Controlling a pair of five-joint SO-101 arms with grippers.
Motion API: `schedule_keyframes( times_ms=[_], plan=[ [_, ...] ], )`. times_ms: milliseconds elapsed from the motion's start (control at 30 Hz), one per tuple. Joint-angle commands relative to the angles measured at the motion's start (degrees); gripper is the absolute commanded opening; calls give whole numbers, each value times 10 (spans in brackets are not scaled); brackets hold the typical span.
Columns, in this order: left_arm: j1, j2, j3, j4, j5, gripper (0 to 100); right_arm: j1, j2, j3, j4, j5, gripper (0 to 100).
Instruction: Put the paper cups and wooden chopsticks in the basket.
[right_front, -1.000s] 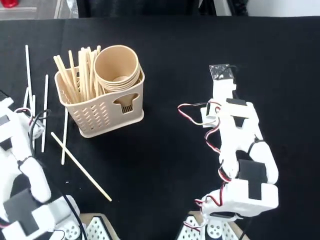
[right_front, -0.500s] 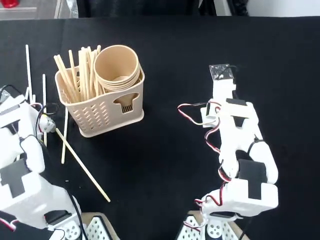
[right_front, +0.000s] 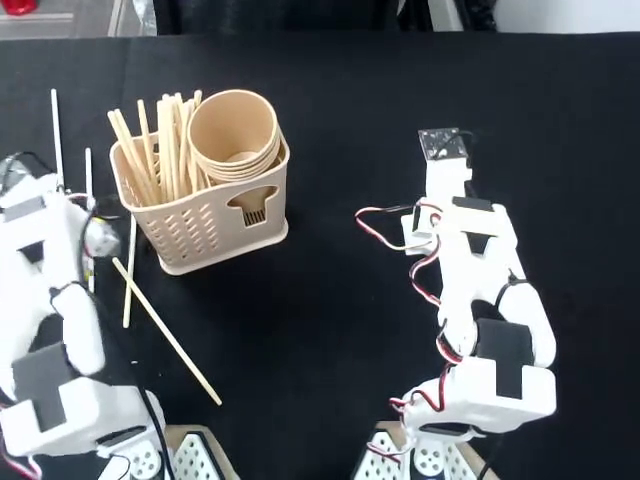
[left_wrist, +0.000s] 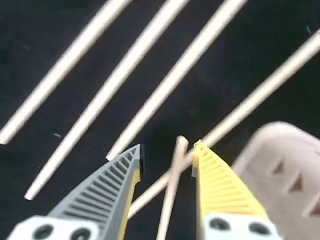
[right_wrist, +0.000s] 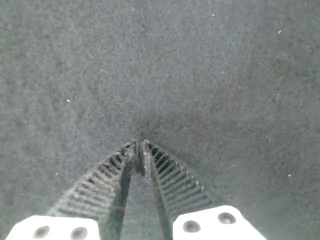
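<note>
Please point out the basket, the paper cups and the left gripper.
basket (right_front: 208, 226), high view, front wall.
paper cups (right_front: 228, 124), high view, top cup's inner wall.
left gripper (left_wrist: 167, 149), left wrist view, midway between its fingertips.

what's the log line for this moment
left hand: open over loose chopstick | right hand: shut above table | basket: holds cups, chopsticks
</note>
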Motion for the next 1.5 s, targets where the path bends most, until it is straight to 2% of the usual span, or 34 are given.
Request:
schedule_keyframes(
  times_ms=[0, 300, 467, 667, 1033, 1300, 1367, 1467],
  plan=[
    [37, -44, 38, -29, 4, 173, 4, -8, -2, -3, 5, 13],
    [36, 17, 73, -64, 4, 166, 4, -8, -2, -3, 5, 13],
    [36, 49, 61, -69, 1, 45, 4, -8, -2, -3, 5, 13],
    [15, 21, 36, -64, 0, 30, 4, -8, -2, -3, 5, 13],
    [0, -156, 32, -47, -1, 30, 5, -8, -2, -3, 5, 13],
    [-49, -383, -44, -47, -98, 29, 5, -7, -2, -3, 5, 13],
    [-51, -447, -76, -69, -121, 29, 5, -7, -2, -3, 5, 13],
    [-47, -527, -110, -159, -135, 29, 5, -7, -2, -3, 5, 13]
  ],
)
